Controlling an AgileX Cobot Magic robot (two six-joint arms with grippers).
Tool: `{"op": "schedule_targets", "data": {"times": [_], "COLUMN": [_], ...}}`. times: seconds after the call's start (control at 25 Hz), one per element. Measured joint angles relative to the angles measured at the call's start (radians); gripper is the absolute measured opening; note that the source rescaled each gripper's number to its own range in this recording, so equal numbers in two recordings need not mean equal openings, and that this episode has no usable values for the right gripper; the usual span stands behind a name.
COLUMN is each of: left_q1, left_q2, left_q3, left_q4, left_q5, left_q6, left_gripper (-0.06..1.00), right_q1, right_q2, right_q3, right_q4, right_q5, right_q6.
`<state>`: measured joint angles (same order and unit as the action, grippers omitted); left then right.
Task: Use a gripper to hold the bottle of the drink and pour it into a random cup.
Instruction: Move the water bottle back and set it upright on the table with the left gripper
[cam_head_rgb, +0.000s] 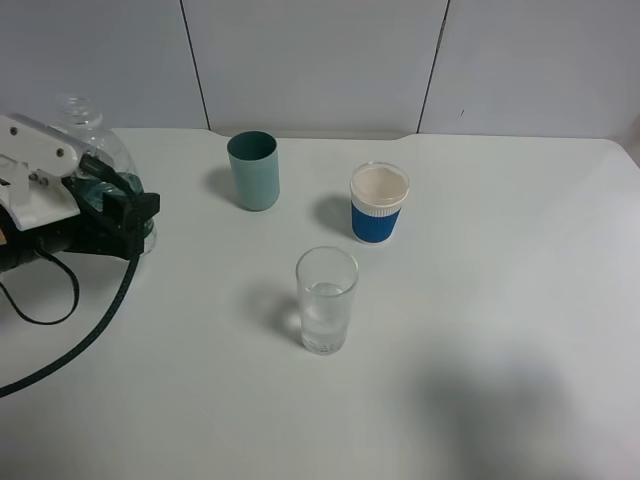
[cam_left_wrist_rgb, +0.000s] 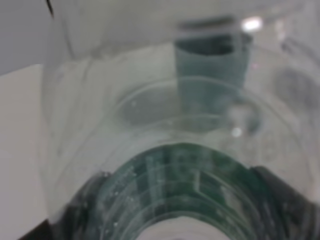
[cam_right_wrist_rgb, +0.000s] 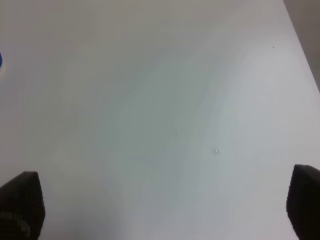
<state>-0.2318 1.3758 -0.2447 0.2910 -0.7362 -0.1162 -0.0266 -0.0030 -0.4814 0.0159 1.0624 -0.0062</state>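
The bottle of the drink, clear plastic with a dark green label and an open neck, is held in the air above the table's far left. My left gripper is shut around its lower body at the label. In the left wrist view the bottle fills the picture, with dark fingers on either side of the green label. The cup, a tall clear glass tumbler, stands mid-table and holds some clear liquid. My right gripper is open and empty over bare table, and it does not show in the exterior high view.
An opaque teal cup stands at the back, centre-left, and shows through the bottle in the left wrist view. A white cup with a blue sleeve stands to its right. A black cable loops across the left front of the table.
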Motion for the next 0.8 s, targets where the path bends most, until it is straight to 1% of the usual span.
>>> {"op": "schedule_targets", "data": {"times": [0.12,0.24,0.36,0.44,0.56,0.8], "left_q1": [0.000,0.000,0.000,0.000,0.000,0.000], "left_q2": [0.082,0.165,0.246,0.305,0.383,0.488], "left_q3": [0.004,0.005,0.005,0.004,0.004,0.004], "left_q4": [0.022,0.045,0.052,0.052,0.052,0.053], "left_q5": [-0.112,-0.251,-0.360,-0.414,-0.460,-0.467], "left_q6": [0.003,0.029,0.053,0.068,0.086,0.100], "left_gripper": [0.00,0.00,0.00,0.00,0.00,0.00], "right_q1": [0.000,0.000,0.000,0.000,0.000,0.000], "right_q2": [0.000,0.000,0.000,0.000,0.000,0.000], "right_q3": [0.000,0.000,0.000,0.000,0.000,0.000], "right_q4": [0.000,0.000,0.000,0.000,0.000,0.000], "right_q5": [0.000,0.000,0.000,0.000,0.000,0.000], "right_q6": [0.000,0.000,0.000,0.000,0.000,0.000]}}
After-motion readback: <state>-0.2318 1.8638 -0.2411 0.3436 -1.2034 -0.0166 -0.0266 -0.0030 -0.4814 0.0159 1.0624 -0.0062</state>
